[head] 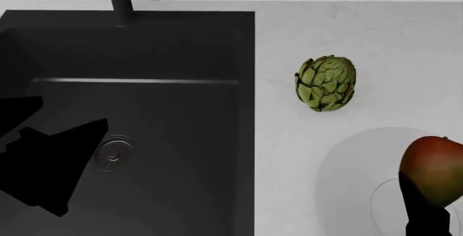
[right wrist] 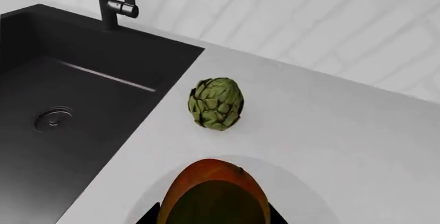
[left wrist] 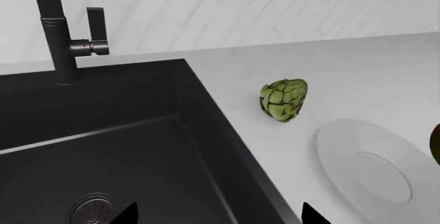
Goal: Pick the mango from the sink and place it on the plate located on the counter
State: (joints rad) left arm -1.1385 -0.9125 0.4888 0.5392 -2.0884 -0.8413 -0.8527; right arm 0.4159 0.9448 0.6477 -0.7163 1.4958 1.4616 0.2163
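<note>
Black and bare but for its drain (head: 114, 152), the sink (head: 181, 57) holds no fruit, and I see the white plate (left wrist: 371, 167) on the worktop (head: 405, 46) with nothing resting in it. My right tool (right wrist: 212, 216) grips the mango (head: 432, 170) just above the plate, long axis roughly upright in the head view, near the artichoke (head: 326, 82). My left tool (left wrist: 218, 214) hangs over the sink, jaws wide.

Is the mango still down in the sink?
No, the mango is held up over the white plate on the counter, and the black sink has only its drain inside.
</note>
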